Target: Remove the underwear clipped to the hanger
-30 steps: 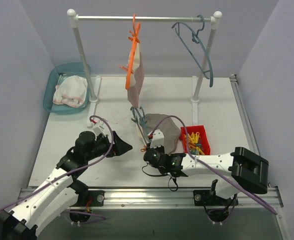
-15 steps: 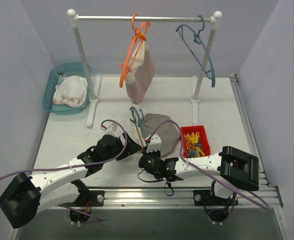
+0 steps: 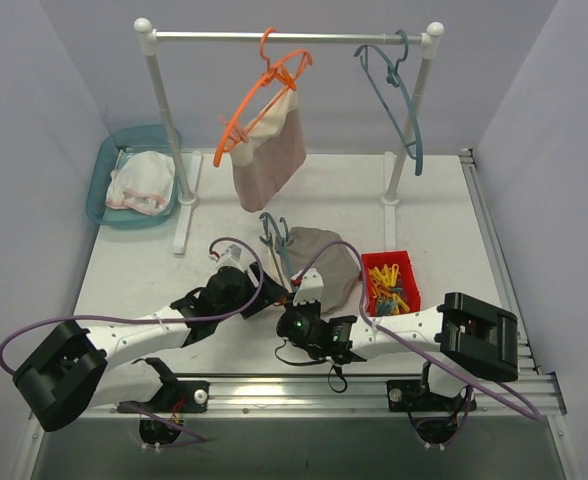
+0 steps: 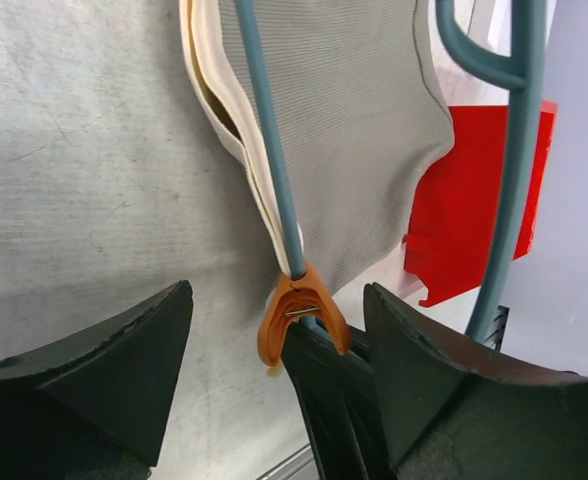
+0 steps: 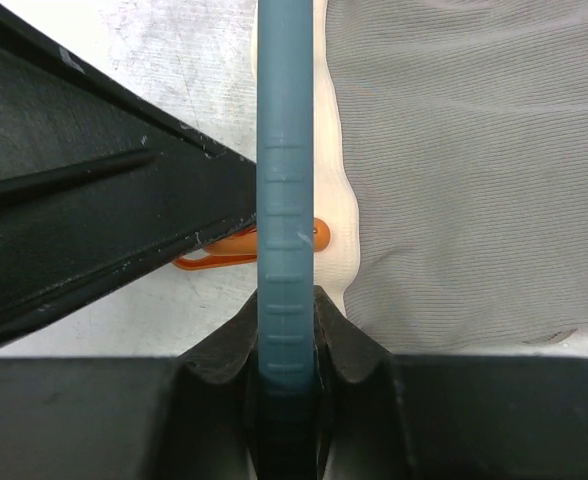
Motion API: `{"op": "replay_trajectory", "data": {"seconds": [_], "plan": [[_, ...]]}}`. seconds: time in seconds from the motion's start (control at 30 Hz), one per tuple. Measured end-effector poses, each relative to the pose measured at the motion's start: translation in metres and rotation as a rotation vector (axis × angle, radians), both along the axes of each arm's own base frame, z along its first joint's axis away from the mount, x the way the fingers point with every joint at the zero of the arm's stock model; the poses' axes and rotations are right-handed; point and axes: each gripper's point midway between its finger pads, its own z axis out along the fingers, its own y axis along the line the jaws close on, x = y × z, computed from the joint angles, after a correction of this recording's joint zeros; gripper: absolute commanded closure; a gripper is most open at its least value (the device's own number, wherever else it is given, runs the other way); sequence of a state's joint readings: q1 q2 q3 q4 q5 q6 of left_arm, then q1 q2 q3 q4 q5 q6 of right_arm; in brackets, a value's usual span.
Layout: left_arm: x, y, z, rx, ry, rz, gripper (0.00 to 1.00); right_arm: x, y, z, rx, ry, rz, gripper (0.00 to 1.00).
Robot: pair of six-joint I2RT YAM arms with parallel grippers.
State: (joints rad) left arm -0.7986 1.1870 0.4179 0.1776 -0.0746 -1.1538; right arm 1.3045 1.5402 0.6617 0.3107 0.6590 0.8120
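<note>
A blue hanger [image 3: 272, 232] is held up over the table with the taupe-beige underwear [image 3: 324, 268] clipped to its bar by an orange peg [image 4: 294, 320]. My right gripper [image 3: 290, 300] is shut on the hanger's bar [image 5: 286, 200], just below the peg [image 5: 224, 255] and beside the cloth [image 5: 474, 180]. My left gripper [image 3: 266, 293] is open, its jaws standing either side of the peg without touching it [image 4: 277, 300]. Dusty pink underwear [image 3: 269, 160] hangs from an orange hanger [image 3: 264, 95] on the rail. White underwear with pink trim [image 3: 142, 185] lies in the teal basin [image 3: 99, 195].
A red bin [image 3: 392, 282] of coloured pegs sits right of the taupe cloth, also in the left wrist view [image 4: 474, 200]. An empty blue hanger [image 3: 404, 100] hangs at the rail's right end. The rack's white posts stand at the back of the table.
My left arm has reached right from the table's left side until its open jaws flank the orange peg. The orange hanger with the pink underwear has swung round on the rail.
</note>
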Motion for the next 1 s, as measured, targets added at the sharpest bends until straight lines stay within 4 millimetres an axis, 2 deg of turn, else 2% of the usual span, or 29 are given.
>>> {"op": "replay_trajectory", "data": {"seconds": [0.13,0.27,0.37,0.47,0.5,0.6,0.63,0.8,1.0], "plan": [[0.002,-0.004,0.005,-0.031,-0.007,0.008,0.32,0.000,0.000,0.000,0.001,0.000,-0.001,1.00],[0.001,-0.011,0.007,-0.052,-0.009,-0.006,0.49,0.000,0.000,0.000,0.001,-0.001,-0.004,1.00],[-0.003,-0.016,0.007,-0.060,-0.002,-0.024,0.55,0.001,-0.001,0.000,0.001,-0.004,-0.010,1.00],[-0.005,-0.019,0.007,-0.065,0.000,-0.031,0.65,0.002,-0.002,0.000,-0.003,-0.008,-0.016,1.00],[-0.006,-0.019,0.007,-0.065,0.000,-0.033,0.76,0.002,-0.002,0.000,-0.004,-0.009,-0.017,1.00],[-0.006,-0.019,0.010,-0.072,-0.004,-0.034,0.89,0.003,-0.003,0.000,-0.005,-0.012,-0.024,1.00],[-0.007,-0.019,0.012,-0.073,-0.008,-0.036,0.97,0.003,-0.003,0.000,-0.004,-0.013,-0.025,1.00],[-0.011,-0.009,0.025,-0.061,-0.035,-0.032,0.97,0.004,-0.002,0.002,0.013,-0.018,-0.034,1.00],[-0.012,0.002,0.055,-0.050,-0.105,-0.026,0.97,0.004,-0.004,0.000,0.014,-0.012,-0.040,1.00]]}}
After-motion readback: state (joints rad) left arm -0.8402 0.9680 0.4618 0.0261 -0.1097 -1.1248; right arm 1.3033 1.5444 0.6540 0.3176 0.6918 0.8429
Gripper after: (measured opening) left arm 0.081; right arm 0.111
